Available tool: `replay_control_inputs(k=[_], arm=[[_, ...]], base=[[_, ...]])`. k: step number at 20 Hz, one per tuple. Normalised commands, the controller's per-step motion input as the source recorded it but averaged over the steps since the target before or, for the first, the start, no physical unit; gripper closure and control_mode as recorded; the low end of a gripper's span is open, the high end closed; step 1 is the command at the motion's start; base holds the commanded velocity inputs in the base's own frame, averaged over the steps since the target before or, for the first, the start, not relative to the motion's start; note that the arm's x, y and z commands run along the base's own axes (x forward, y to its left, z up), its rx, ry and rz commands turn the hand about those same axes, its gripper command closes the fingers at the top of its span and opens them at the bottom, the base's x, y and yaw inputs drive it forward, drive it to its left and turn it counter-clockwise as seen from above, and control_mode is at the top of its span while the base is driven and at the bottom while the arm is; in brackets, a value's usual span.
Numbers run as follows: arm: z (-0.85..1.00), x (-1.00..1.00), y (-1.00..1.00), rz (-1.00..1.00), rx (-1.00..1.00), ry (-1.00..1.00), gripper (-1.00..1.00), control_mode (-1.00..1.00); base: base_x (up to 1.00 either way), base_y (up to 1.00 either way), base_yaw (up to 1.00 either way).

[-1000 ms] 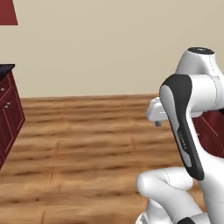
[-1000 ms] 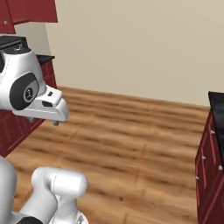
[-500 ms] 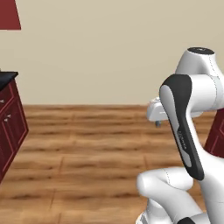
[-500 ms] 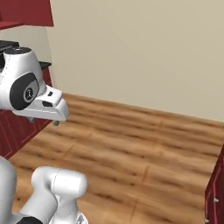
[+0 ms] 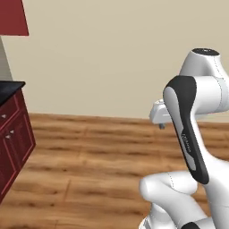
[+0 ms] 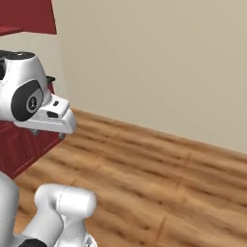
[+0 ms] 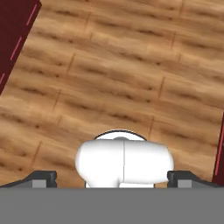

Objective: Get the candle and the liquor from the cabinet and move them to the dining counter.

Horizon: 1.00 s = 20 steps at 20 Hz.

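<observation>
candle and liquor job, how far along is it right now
Nothing looks done: neither item is in sight. In hand: nothing; the two-finger gripper stands open and empty over the brown wooden plank floor. A corner of a dark red wall cabinet shows up left. Fetching and delivering both items remains.

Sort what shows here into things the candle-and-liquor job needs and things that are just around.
For the job:
- gripper, jaws wide apart, nothing between them
- red wall cabinet, only a corner in view, with a door open, top left

Just around:
- wooden floor
- beige wall
- red drawer cabinets with a black top, at the left
</observation>
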Motion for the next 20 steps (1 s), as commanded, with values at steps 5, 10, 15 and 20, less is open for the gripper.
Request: replay_control_inputs(k=[5, 10, 15, 20], arm=[[0.00, 0.00, 0.00, 0.00, 0.00, 0.00, -1.00, 1.00], [0.00, 0.00, 0.00, 0.00, 0.00, 0.00, -1.00, 1.00], [0.00, 0.00, 0.00, 0.00, 0.00, 0.00, -1.00, 1.00], [0.00, 0.00, 0.00, 0.00, 0.00, 0.00, -1.00, 1.00]], base=[[1.00, 0.08, 0.31], [1.00, 0.11, 0.43], [1.00, 0.01, 0.44], [1.00, 0.00, 0.42]])
